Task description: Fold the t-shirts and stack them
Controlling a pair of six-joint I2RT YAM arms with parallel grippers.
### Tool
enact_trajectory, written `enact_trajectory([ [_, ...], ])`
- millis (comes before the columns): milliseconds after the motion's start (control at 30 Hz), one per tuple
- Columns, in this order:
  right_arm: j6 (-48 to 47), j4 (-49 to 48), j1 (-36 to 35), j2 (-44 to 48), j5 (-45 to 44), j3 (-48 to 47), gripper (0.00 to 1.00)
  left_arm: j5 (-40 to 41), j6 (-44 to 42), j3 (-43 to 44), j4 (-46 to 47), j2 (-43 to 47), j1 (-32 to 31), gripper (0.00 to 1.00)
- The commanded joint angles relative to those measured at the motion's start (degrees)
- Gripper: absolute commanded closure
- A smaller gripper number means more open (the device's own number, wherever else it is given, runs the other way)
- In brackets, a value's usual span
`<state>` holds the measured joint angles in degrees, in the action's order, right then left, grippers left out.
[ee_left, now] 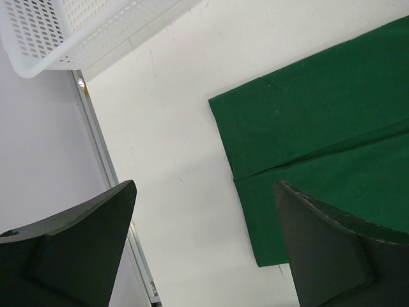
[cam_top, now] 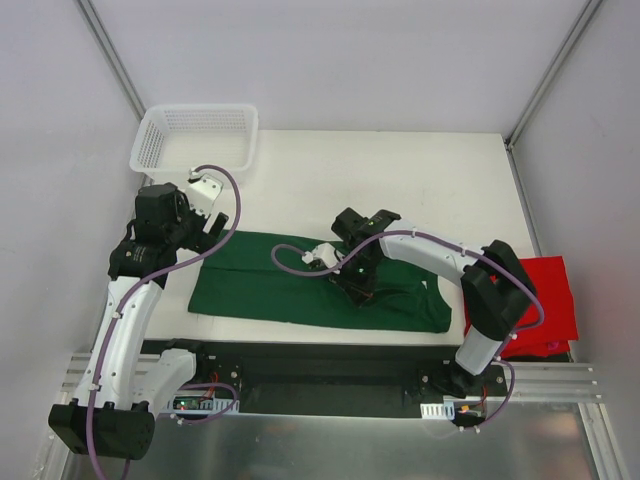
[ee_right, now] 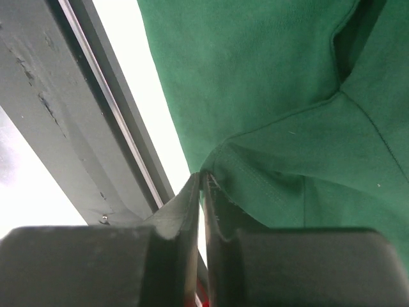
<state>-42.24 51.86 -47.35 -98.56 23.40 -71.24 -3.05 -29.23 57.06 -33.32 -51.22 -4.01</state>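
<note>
The dark green t-shirt (cam_top: 300,285) lies in a long folded band across the near part of the table. My right gripper (cam_top: 358,287) is down on its near edge right of the middle, and the right wrist view shows the gripper (ee_right: 203,178) shut on the green t-shirt's (ee_right: 268,77) stitched hem, lifting the cloth into a small peak. My left gripper (cam_top: 213,230) hovers open over the shirt's left end. Between its fingers (ee_left: 204,185) there are bare table and the green t-shirt's (ee_left: 319,128) corner. The red t-shirt (cam_top: 535,300) lies folded flat at the far right, beside the right arm.
A white mesh basket (cam_top: 195,135) stands at the table's back left corner, and its rim (ee_left: 77,32) shows in the left wrist view. The table's metal edge rail (ee_right: 96,109) runs close beside the right gripper. White walls enclose the table.
</note>
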Motion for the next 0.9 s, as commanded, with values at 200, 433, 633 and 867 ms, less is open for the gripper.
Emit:
enact_trajectory([
  [200, -4.4, 4.7, -0.4, 1.4, 3.9, -1.7, 0.46, -2.5, 0.1, 0.6, 0.4, 0.9, 0.7, 0.11],
  [433, -2.1, -1.5, 4.1, 6.6, -5.4, 1.0, 0.42, -3.3, 0.1, 0.2, 0.4, 1.1, 0.7, 0.11],
  [633, -0.9, -2.4, 14.7, 9.8, -6.0, 1.7, 0.43, -3.6, 0.1, 0.2, 0.4, 1.1, 0.8, 0.11],
  [867, -2.9, -4.9, 20.5, 11.1, -8.1, 7.3, 0.44, -4.5, 0.3, 0.1, 0.4, 1.1, 0.7, 0.11],
])
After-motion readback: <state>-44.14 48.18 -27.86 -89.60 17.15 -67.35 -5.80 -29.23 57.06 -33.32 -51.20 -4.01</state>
